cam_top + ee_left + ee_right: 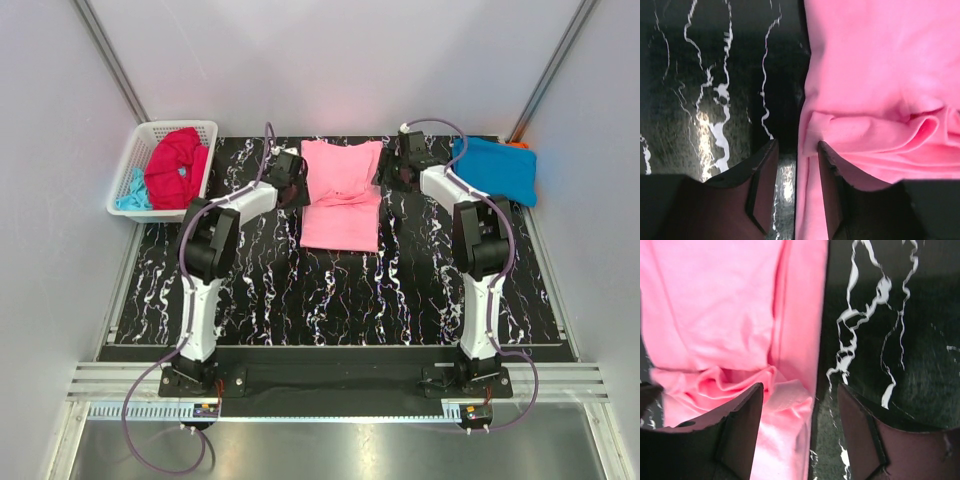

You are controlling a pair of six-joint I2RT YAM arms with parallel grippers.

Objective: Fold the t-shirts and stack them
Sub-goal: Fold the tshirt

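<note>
A light pink t-shirt lies partly folded at the back middle of the black marbled table, with a bunched crease across its middle. My left gripper sits at its left edge. In the left wrist view this gripper is open, and the pink cloth edge lies loose between its fingers. My right gripper is at the shirt's right edge. In the right wrist view it is open and straddles the edge of the pink cloth. A bright blue t-shirt lies folded at the back right on an orange one.
A white lattice basket stands at the back left, on the table's corner. It holds a crumpled crimson red shirt and a pale aqua one. Grey walls close in the back and both sides.
</note>
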